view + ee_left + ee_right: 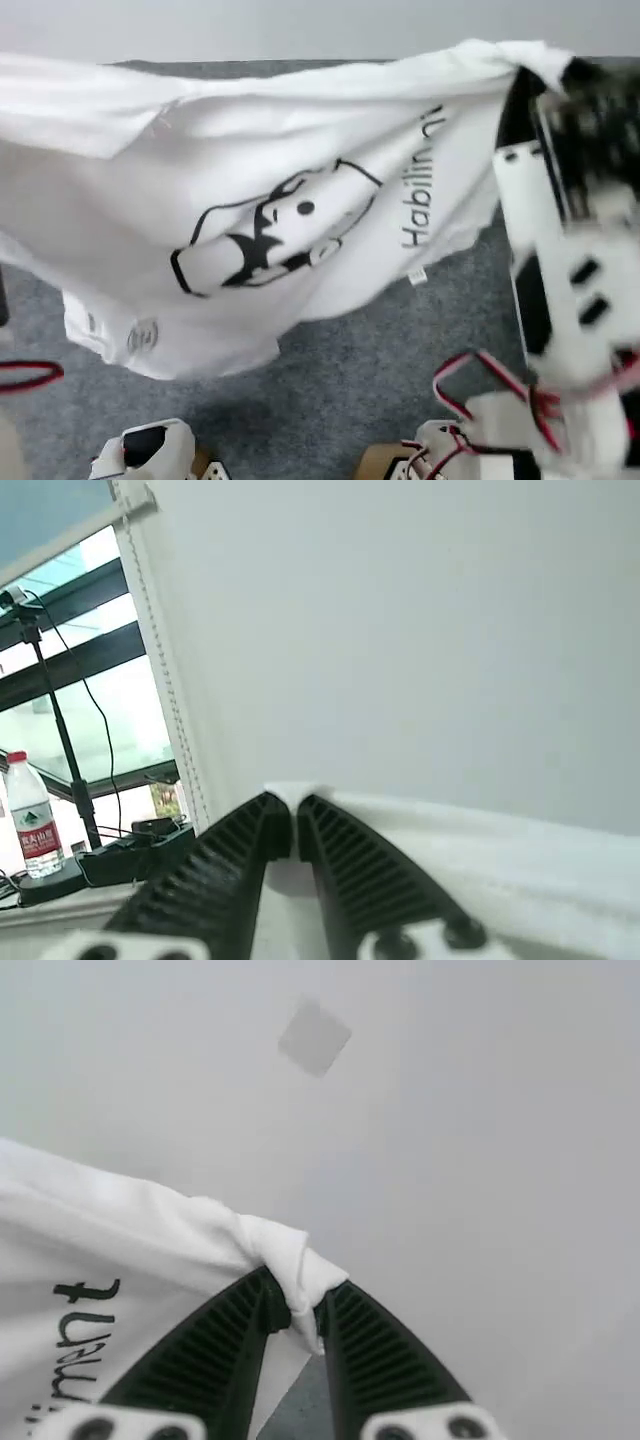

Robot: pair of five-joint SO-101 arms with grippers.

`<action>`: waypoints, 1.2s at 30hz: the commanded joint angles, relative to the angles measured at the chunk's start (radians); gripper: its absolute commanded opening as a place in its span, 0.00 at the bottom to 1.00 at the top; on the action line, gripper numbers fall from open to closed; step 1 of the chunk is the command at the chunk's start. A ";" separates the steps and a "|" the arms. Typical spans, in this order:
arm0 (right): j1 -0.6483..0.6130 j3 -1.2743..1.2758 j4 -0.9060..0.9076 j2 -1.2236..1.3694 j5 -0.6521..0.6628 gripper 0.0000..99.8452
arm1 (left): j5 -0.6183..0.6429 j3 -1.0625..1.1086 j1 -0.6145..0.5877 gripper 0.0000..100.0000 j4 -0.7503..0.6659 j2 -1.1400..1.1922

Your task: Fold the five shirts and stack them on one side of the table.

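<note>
Item 1, shirt (300, 200): white, one piece, held up off the bench (380, 390) and stretched wide between my two grippers, hanging in the air with its lower edge sagging in loose folds.
- Print: a black line drawing (270, 230) of a face-like figure near the middle.
- Writing: a line of black lettering (425, 180) running up the cloth beside the drawing; its end also shows in the right wrist view.
- Labels: a small white tag (417, 277) at the lower hem, and a faint round mark (143, 336) on the folded lower corner.

Item 2, my right gripper (297, 1295): closed down tight on a bunched corner of the shirt, with cloth squeezed up between the black ridged jaws. In the high view my right arm (560, 260) stands raised at that end of the shirt.

Item 3, my left gripper (293, 815): jaws almost together, pinching a thin white edge of the shirt, which stretches off to one side.

Item 4, bench: grey, felt-like surface under the hanging shirt.

Item 5, surroundings: red cables (470, 385) by the arm bases; a water bottle (30, 815) with a red cap and a thin black stand (55, 710) by a window.
</note>
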 commanded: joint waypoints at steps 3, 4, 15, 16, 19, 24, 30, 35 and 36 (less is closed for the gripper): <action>0.015 0.155 0.039 -0.147 0.012 0.01 | 0.003 -0.059 0.003 0.00 -0.028 0.002; 0.012 0.226 0.039 -0.176 0.012 0.01 | 0.003 -0.053 0.002 0.00 -0.028 0.002; 0.008 1.131 -0.266 -0.269 0.011 0.01 | 0.002 0.323 0.003 0.00 0.021 0.124; 0.008 1.208 -0.344 -0.269 0.011 0.01 | 0.002 0.377 0.005 0.00 0.011 0.152; 0.008 1.435 -0.588 -0.268 0.011 0.01 | 0.002 0.532 0.026 0.00 -0.068 0.249; 0.008 1.754 -0.969 -0.254 0.012 0.01 | 0.003 0.680 0.049 0.00 -0.262 0.448; 0.012 1.830 -1.222 -0.096 0.012 0.01 | 0.006 0.684 0.089 0.00 -0.413 0.677; 0.016 1.741 -1.386 0.085 0.014 0.01 | 0.008 0.684 0.106 0.00 -0.582 0.818; 0.016 1.708 -1.403 0.127 0.014 0.01 | 0.008 0.682 0.107 0.00 -0.611 0.842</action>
